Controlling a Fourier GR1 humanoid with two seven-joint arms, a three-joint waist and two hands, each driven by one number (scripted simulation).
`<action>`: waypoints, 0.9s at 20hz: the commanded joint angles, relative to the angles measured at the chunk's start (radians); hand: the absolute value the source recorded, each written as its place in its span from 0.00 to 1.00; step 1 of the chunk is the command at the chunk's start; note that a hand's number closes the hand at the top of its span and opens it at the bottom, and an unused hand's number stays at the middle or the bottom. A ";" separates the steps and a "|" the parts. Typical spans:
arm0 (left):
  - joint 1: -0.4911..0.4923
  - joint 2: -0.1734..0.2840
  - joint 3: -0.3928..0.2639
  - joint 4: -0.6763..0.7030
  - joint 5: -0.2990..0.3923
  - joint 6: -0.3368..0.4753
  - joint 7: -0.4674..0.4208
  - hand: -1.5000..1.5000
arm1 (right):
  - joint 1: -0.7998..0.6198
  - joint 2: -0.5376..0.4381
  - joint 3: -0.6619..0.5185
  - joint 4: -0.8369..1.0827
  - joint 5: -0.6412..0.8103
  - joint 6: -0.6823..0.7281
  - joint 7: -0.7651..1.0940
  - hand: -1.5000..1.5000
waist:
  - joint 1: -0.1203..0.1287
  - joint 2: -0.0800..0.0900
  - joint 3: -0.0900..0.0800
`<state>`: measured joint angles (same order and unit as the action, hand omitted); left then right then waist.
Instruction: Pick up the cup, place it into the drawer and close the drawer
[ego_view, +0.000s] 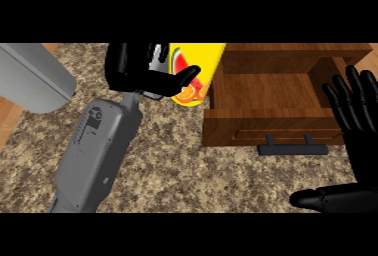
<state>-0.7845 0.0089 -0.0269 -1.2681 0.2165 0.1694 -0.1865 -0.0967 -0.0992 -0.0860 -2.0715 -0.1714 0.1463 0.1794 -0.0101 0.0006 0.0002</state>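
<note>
cup (193, 70) in left hand (144, 70), left of open drawer (273, 107)

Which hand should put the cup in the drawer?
Left. The left hand is already curled round the yellow cup, just left of the open wooden drawer. The right hand is open, fingers up, at the view's right edge by the drawer, holding nothing.

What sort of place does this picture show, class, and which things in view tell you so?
Probably a kitchen counter: a speckled stone-like worktop, an open wooden drawer with a dark handle, and a yellow cup held in the left hand.
</note>
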 joint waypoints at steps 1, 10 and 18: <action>-0.100 -0.008 -0.023 0.119 0.011 0.041 -0.008 1.00 | 0.015 -0.024 -0.035 -0.002 -0.022 0.027 -0.022 0.00 | -0.004 0.001 0.000; -0.222 -0.009 -0.125 0.294 0.061 0.136 -0.023 1.00 | -0.011 0.009 0.006 0.015 0.029 -0.017 -0.007 0.00 | -0.005 0.001 0.000; -0.436 -0.009 -0.177 0.599 0.174 0.221 -0.101 1.00 | -0.037 -0.012 0.003 -0.011 -0.004 -0.003 0.037 0.00 | -0.033 0.007 0.000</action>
<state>-1.1357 0.0002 -0.1750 -0.7923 0.3377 0.3631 -0.2614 -0.1206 -0.1109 -0.1009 -2.0503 -0.1765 0.1528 0.1746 -0.0316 0.0057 0.0005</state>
